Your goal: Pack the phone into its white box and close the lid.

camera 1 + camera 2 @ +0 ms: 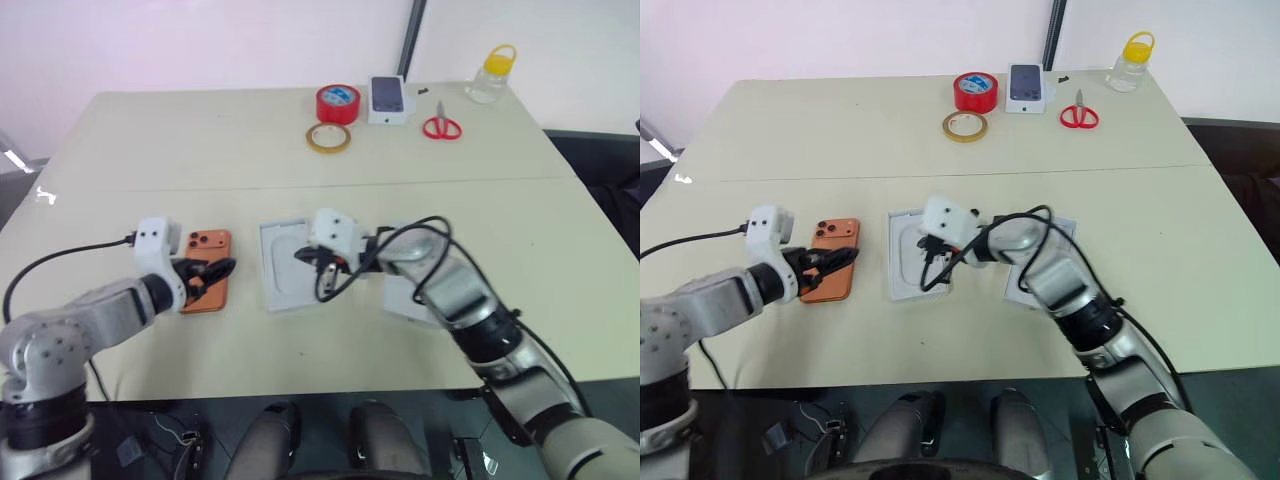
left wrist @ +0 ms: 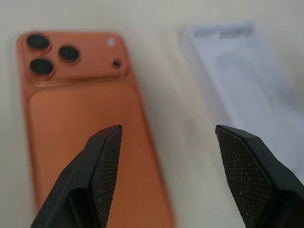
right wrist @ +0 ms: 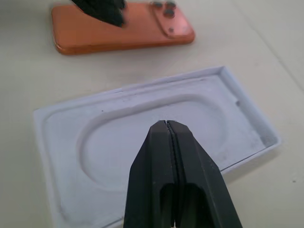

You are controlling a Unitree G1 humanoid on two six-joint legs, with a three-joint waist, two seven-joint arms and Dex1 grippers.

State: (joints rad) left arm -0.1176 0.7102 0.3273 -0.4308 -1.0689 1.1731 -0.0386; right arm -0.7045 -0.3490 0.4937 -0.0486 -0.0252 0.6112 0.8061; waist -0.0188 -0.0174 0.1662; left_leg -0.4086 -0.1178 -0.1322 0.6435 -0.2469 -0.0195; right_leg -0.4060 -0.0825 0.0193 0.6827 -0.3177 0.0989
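Observation:
The orange phone [image 1: 205, 268] lies back up on the table, its dark lenses [image 2: 42, 52] at the far end. My left gripper [image 2: 166, 137] hovers open just above it. One finger [image 2: 102, 161] is over the phone's right half and the other over bare table toward the white box [image 1: 283, 268]. The box lies open, showing an oval recess [image 3: 142, 137]. My right gripper [image 3: 166, 126] is shut with nothing in it, its tip low over the recess. The white lid [image 1: 398, 298] lies right of the box, partly hidden under my right arm.
At the table's far side stand a red tape roll [image 1: 338, 103], a yellowish tape ring [image 1: 328, 138], a small white box with a dark phone picture [image 1: 388, 98], red scissors [image 1: 441, 127] and a yellow-capped bottle [image 1: 492, 72]. The table's near edge [image 1: 300, 385] runs close below the box.

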